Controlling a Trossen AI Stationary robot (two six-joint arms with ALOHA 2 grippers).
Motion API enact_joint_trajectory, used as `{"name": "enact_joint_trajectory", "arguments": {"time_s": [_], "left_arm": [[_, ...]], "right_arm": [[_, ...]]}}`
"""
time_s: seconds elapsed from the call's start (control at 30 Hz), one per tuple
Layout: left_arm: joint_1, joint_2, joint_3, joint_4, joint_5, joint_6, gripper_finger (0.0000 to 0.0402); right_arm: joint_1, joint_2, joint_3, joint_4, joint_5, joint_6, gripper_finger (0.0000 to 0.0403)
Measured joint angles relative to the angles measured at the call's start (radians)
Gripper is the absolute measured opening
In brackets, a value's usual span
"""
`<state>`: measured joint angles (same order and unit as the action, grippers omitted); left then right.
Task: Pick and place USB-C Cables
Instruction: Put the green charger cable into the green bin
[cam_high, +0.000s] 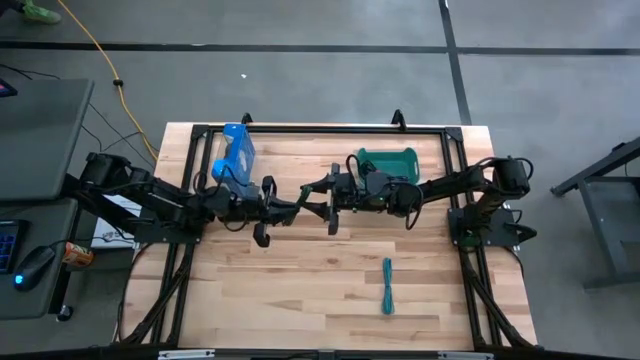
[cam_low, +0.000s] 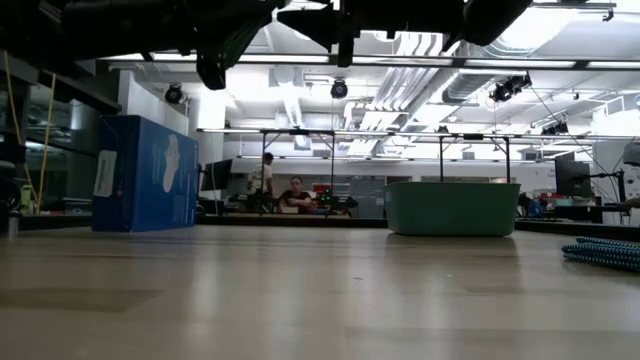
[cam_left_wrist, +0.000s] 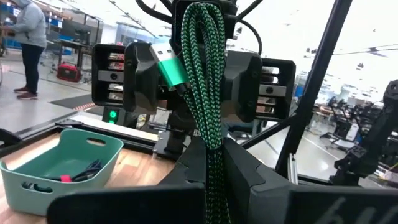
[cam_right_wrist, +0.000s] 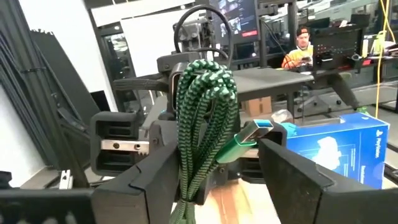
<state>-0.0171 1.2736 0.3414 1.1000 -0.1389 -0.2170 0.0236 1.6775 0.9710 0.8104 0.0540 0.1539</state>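
The green USB-C cable is a braided bundle held in the air above the table's middle, with a silver plug in a green sleeve. My left gripper is shut on it. My right gripper faces it, open, one finger on either side of the same bundle. The teal cable lies flat on the table near the near edge. In the teal bin lie dark strands with a red bit. My left gripper pinches the green bundle between its two fingers, several strands together. It comes in level from the table's left. The bundle is lifted clear of the table, and its plug end stands out beyond the fingertips toward the right gripper. My right gripper: the bundle lies close along one finger; whether they touch, I cannot tell.
A large bright blue box stands at the far left of the table. The bin stands at the far right. A black frame runs around the table's edges. People show in the room beyond the table.
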Motion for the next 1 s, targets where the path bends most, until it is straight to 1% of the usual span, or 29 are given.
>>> {"name": "enact_joint_trajectory", "arguments": {"time_s": [0.13,0.3,0.53,0.77,1.0], "left_arm": [[-0.019,0.001,0.008,-0.001,-0.017,0.025,0.0003],[-0.042,0.001,0.011,0.011,-0.082,0.063,0.0003],[-0.070,0.000,0.012,0.062,-0.081,0.064,0.0003],[-0.077,0.000,0.012,0.063,-0.067,-0.006,0.0003],[-0.076,0.005,0.025,0.066,-0.057,-0.015,0.0003]], "right_arm": [[0.000,0.000,0.000,-0.006,-0.004,0.003,0.0211],[0.006,0.000,0.000,-0.013,-0.003,0.004,0.0211],[0.028,0.000,0.000,0.022,-0.004,0.005,0.0211],[0.049,0.000,0.000,0.062,0.019,0.005,0.0211],[0.050,0.005,0.000,0.078,0.040,0.031,0.0211]]}}
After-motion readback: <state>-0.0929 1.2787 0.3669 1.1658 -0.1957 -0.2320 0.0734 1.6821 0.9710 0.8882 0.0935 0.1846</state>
